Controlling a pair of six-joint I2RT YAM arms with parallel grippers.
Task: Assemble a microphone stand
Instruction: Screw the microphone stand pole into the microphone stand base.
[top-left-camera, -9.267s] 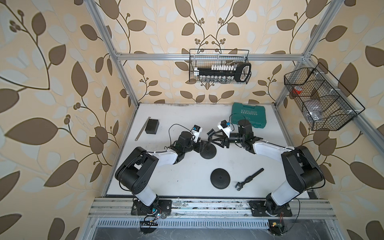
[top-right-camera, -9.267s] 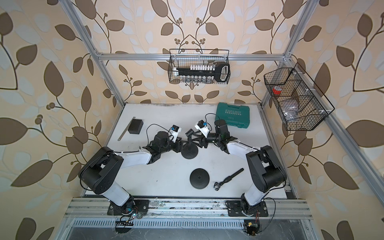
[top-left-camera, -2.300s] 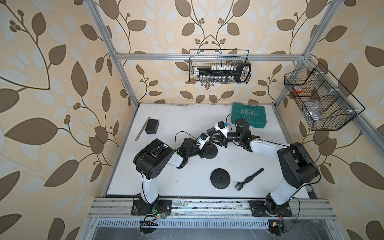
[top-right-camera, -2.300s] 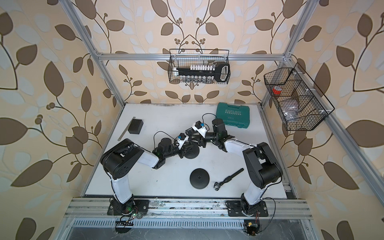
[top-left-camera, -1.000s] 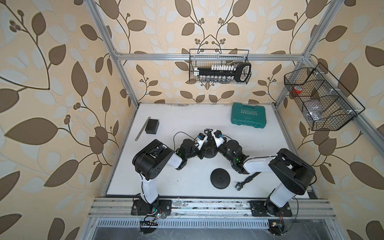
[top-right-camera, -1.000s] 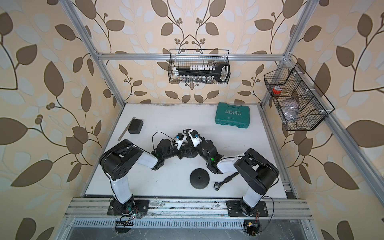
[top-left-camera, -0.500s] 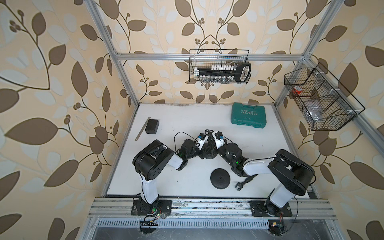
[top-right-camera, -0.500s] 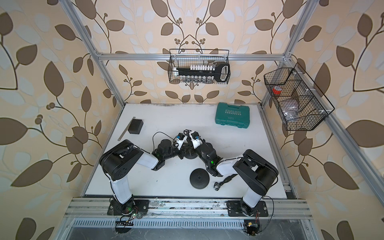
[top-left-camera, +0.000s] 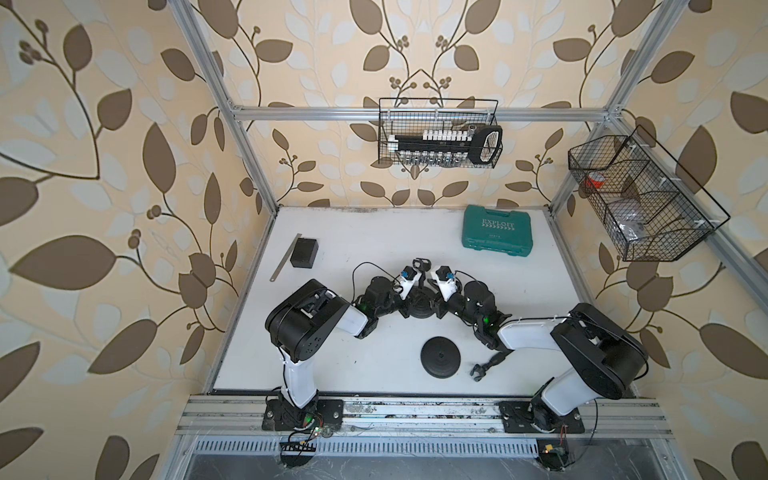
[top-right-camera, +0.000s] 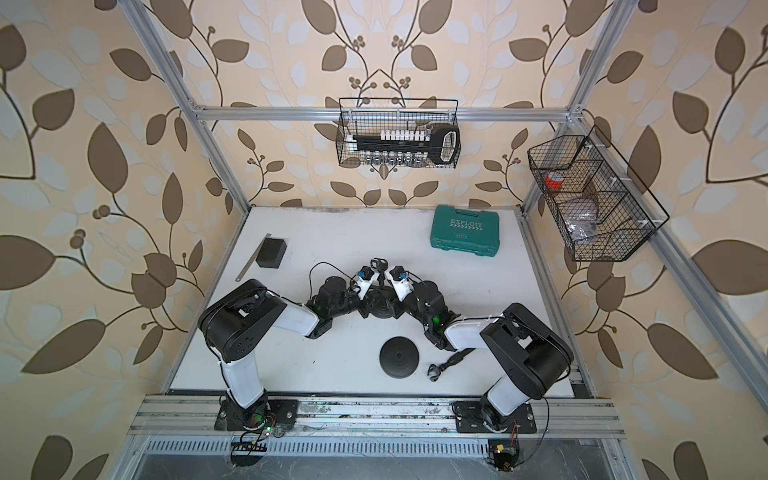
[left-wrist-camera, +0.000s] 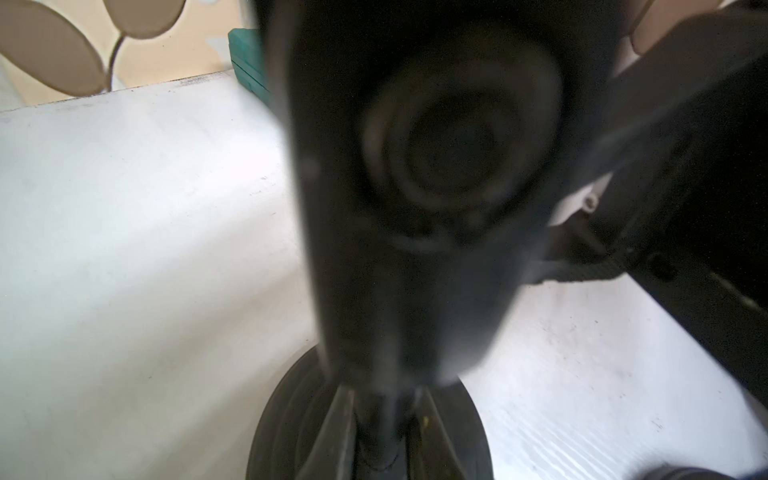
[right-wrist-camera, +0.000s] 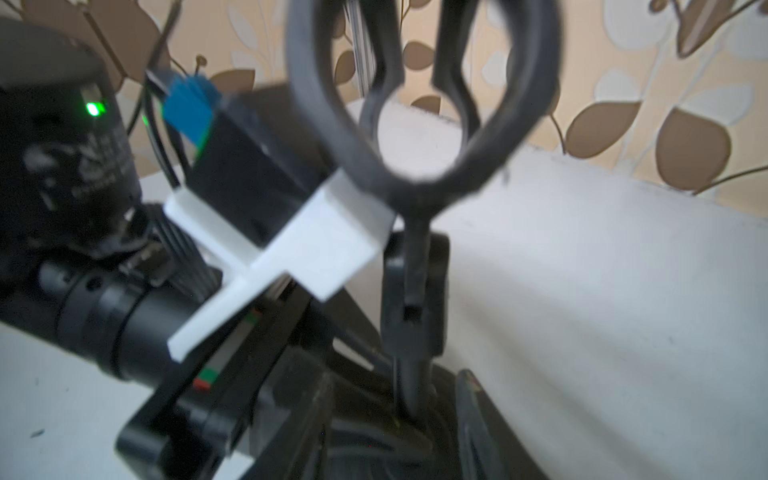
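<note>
The white table (top-left-camera: 374, 249) fills only the lower middle of my view, and at its middle both arms meet around the microphone stand (top-right-camera: 380, 309). The stand is black all over. Its round base (top-left-camera: 422, 311) sits flat on the table and a thin rod (right-wrist-camera: 409, 390) rises upright from the centre. Above the rod comes a blocky hinge (right-wrist-camera: 415, 291), then a ring-shaped clip (right-wrist-camera: 328, 108) with two inner prongs on top. My left gripper (left-wrist-camera: 384, 419) is clenched on the rod just above the base, fingers (left-wrist-camera: 336, 428) pressed against it on both sides. My right gripper (right-wrist-camera: 399, 411) straddles the same rod from the opposite side, its fingers (right-wrist-camera: 469, 407) released and standing clear of it. Nearer the front edge a second base (top-left-camera: 440, 357) lies alone. Near it a second clip arm (top-left-camera: 484, 368) lies flat, partly under my right arm.
</note>
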